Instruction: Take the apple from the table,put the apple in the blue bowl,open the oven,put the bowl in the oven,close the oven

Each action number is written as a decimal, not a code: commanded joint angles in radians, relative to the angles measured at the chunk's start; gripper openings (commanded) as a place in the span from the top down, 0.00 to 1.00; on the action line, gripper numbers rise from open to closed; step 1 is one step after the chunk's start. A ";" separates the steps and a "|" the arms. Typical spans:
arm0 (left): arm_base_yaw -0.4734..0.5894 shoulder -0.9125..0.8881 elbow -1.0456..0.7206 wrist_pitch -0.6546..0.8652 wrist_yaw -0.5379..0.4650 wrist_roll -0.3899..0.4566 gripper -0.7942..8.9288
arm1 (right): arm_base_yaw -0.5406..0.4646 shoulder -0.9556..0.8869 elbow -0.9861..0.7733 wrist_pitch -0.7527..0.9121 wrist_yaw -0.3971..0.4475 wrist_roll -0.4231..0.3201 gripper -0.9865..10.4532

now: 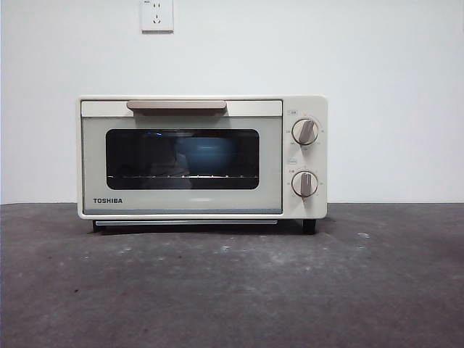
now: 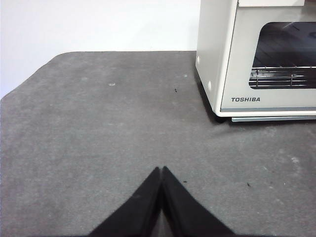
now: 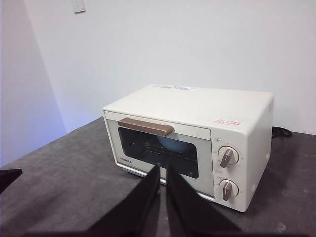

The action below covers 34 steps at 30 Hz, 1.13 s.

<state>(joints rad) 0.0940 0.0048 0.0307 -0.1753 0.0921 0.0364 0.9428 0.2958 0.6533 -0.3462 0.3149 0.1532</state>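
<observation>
The cream-white oven stands on the table with its door closed and the beige handle at the top. Through the dark window the blue bowl sits on the rack inside, also visible from the right wrist. The apple is hidden from every view. My left gripper hovers shut and holding nothing over bare table, to the side of the oven near its front corner. My right gripper is shut, raised in front of the oven, apart from it.
Two knobs sit on the oven's right panel. A white wall with a socket rises behind. A black cable lies behind the oven. The other arm's black tip shows at the right wrist view's edge.
</observation>
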 commanded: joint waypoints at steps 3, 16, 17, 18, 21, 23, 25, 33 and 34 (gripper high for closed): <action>0.002 -0.002 -0.024 -0.002 0.002 -0.004 0.91 | 0.011 0.001 0.007 0.013 0.001 -0.008 0.91; 0.002 -0.002 -0.024 -0.002 0.002 -0.004 0.91 | -0.130 0.001 -0.008 0.010 -0.020 -0.125 0.91; 0.002 -0.002 -0.024 -0.002 0.002 -0.004 0.91 | -0.191 0.001 -0.023 0.013 -0.068 -0.124 0.91; 0.002 -0.002 -0.024 -0.002 0.002 -0.004 0.91 | -0.246 0.001 -0.039 0.018 -0.118 -0.124 0.91; 0.002 -0.002 -0.024 -0.002 0.002 -0.004 0.91 | -0.447 -0.008 -0.100 0.042 -0.302 -0.132 0.91; 0.002 -0.002 -0.024 -0.002 0.002 -0.004 0.91 | -0.577 -0.023 -0.145 0.081 -0.399 -0.151 0.91; 0.002 -0.002 -0.024 -0.002 0.002 -0.004 0.91 | -0.686 -0.044 -0.189 0.125 -0.487 -0.172 0.91; 0.002 -0.002 -0.024 -0.002 0.002 -0.004 0.91 | -0.935 -0.185 -0.386 0.307 -0.566 -0.180 0.91; 0.002 -0.002 -0.024 -0.002 0.002 -0.004 0.91 | -0.954 -0.204 -0.411 0.320 -0.566 -0.180 0.91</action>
<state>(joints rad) 0.0940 0.0048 0.0307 -0.1753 0.0921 0.0353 -0.0017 0.1009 0.2531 -0.0444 -0.2481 -0.0193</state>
